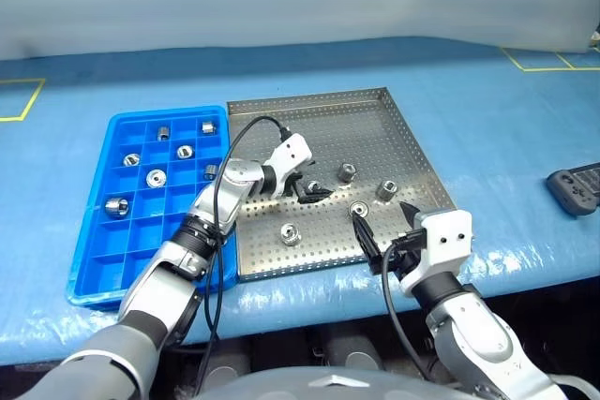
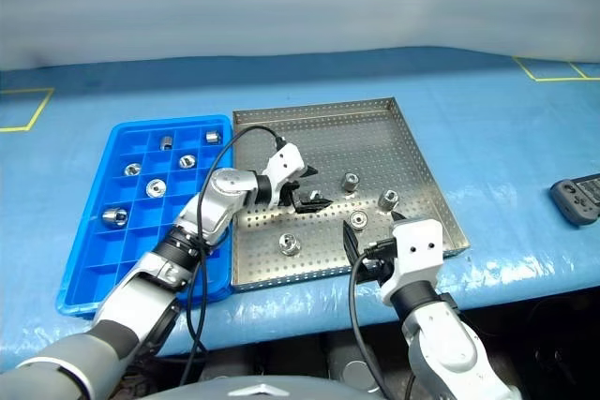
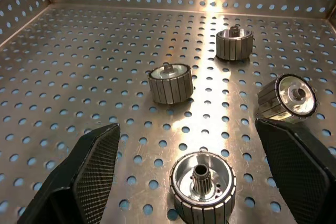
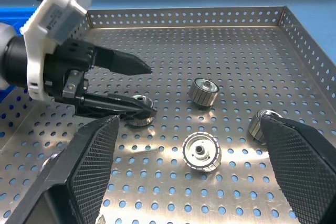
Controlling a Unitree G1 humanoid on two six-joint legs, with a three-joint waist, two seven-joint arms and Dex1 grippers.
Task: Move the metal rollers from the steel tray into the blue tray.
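on the large square steel tray (image 1: 375, 128) with its perforated base, we are seeing five small shiny metal rollers (image 1: 346, 172) lying loose: two toward the right side, one near the front rim, one at front left, and one sitting between the spread black fingers of our left gripper (image 1: 309, 191). that gripper is reaching in from the left, jaws released and holding nothing, its lower finger passing just beside the roller. our right gripper (image 1: 384, 231) is hovering at the tray's front right edge, also wide open and empty. touching the steel tray's left side, the bright blue plastic tray (image 1: 94, 259) with square compartments is already holding seven rollers in its far cells. well apart on the right, a dark controller (image 1: 577, 186) is lying on the pale blue table cover (image 1: 487, 110).
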